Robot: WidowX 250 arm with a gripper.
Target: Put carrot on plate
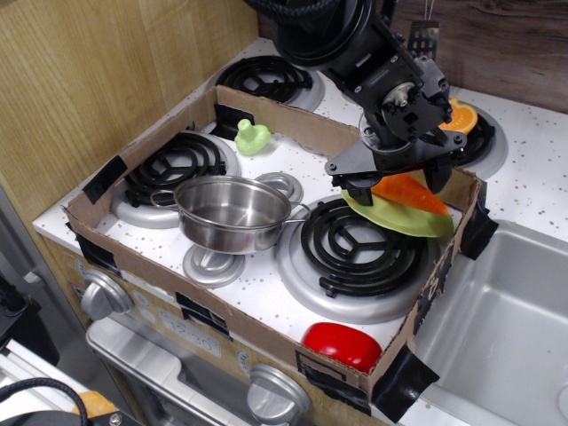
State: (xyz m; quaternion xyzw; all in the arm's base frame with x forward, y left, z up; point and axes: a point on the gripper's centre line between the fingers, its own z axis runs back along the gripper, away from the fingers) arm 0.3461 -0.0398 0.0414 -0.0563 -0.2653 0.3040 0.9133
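Observation:
The orange carrot (414, 193) lies almost flat on the lime-green plate (398, 220), pointed end to the right; its green stem end is hidden under the gripper. The plate rests tilted on the far right edge of the front right burner (355, 248), against the cardboard wall. My gripper (397, 180) is low, right over the carrot's thick end. Its black fingers (354, 189) stand wide apart on either side of the carrot, so it looks open.
A steel pot (232, 211) stands left of the burner. A pale-green toy (252, 137) sits at the back, an orange halved fruit toy (463, 115) behind the gripper, a red toy (342, 344) at the front edge. A cardboard rim (266, 333) surrounds the stove; a sink (515, 328) is right.

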